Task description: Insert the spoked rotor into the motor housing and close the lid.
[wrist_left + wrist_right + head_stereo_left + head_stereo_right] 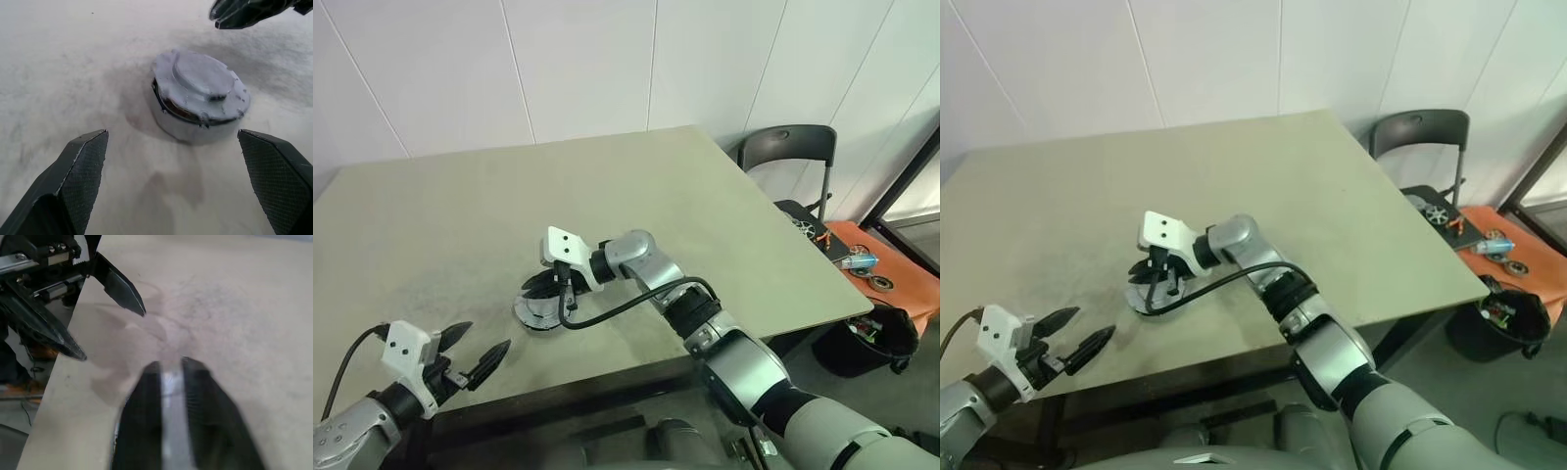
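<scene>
The motor housing (538, 313) sits on the table near its front edge. The plain grey lid (200, 81) lies on top of it, with a dark seam showing under the rim. The spoked rotor is hidden. My right gripper (548, 284) hovers just above the lid, pointing left, its fingers (146, 396) parted by a narrow gap with nothing in them. My left gripper (481, 343) stands wide open over the table's front left edge, facing the housing from a short way off and touching nothing.
The table's front edge (607, 377) runs just below my left gripper and well short of my right one. A dark chair (788, 147) stands at the table's right side. Beyond it are an orange surface with small tools (871, 269) and a black bin (881, 338).
</scene>
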Available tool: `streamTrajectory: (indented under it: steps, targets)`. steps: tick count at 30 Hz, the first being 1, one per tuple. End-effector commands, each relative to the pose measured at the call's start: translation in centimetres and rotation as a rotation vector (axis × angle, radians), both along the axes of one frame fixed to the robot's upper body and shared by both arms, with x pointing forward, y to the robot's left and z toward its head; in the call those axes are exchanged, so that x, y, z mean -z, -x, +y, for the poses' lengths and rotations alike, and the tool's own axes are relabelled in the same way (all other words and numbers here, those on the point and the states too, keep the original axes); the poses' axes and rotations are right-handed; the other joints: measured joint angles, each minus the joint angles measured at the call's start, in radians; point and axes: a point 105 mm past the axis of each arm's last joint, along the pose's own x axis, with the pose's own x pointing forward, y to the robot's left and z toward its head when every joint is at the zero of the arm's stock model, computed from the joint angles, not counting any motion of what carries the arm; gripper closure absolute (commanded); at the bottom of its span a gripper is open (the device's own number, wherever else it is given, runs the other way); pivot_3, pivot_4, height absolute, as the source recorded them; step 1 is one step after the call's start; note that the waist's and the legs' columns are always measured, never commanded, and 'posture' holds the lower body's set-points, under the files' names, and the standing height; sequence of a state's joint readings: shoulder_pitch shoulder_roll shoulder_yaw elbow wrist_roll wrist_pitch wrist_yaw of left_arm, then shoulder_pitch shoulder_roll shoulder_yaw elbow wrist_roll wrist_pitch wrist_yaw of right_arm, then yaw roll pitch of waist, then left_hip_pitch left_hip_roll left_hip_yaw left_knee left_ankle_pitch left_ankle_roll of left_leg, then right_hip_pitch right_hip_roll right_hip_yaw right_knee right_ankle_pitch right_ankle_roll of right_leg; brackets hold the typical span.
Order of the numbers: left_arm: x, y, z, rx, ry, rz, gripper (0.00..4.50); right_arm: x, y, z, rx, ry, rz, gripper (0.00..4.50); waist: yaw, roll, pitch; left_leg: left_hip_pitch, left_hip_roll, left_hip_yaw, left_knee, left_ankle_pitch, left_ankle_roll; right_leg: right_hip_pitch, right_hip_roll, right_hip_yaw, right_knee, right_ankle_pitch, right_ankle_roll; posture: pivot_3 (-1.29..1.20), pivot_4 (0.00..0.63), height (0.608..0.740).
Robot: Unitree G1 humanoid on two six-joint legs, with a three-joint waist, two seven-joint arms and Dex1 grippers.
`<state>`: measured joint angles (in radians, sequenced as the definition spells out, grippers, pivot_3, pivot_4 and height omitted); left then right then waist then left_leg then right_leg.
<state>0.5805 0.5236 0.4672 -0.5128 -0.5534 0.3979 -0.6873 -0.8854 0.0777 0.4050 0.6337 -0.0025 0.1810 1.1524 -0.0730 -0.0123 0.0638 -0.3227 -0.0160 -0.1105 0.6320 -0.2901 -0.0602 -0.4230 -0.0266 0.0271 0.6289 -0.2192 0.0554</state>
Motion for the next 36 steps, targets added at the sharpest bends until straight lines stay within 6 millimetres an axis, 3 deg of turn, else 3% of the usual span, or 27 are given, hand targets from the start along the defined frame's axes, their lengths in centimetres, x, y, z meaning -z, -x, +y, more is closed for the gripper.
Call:
streamTrajectory:
  steps: [1,8,27,36]
  targets:
    - [-0.7,0.2,0.9,-0.008,-0.036,-0.043,0.00,-0.4,-0.4,0.1,0.013,-0.024,-0.028,2.57,0.000,0.000,0.000,0.000,0.000,0.000,0.000,0.000,0.000,-0.001,0.000,0.000,0.000,0.000,0.000,0.00,0.000,0.740]
    - [-0.5,0.2,0.8,0.011,-0.035,-0.050,0.00,0.7,-0.5,0.3,0.033,-0.011,-0.013,0.05,0.000,0.000,0.000,0.000,0.000,0.000,-0.001,0.000,0.000,0.000,0.000,0.000,0.000,0.000,0.000,0.00,0.000,0.740]
    - [-0.7,-0.1,-0.4,0.029,-0.039,-0.054,0.00,3.5,-0.9,0.6,0.083,0.060,-0.033,0.05,0.000,0.000,0.000,0.000,0.000,0.000,-0.001,0.000,0.000,0.000,0.000,0.000,0.000,0.000,0.000,0.00,0.000,0.740]
    - [-0.8,-0.2,-0.2,0.025,-0.042,-0.056,0.00,3.2,-1.4,0.9,0.133,0.027,-0.007,0.05,0.000,0.000,0.000,0.000,0.000,0.000,0.000,0.000,0.000,0.000,0.000,0.000,0.000,0.000,0.000,0.00,0.000,0.740]
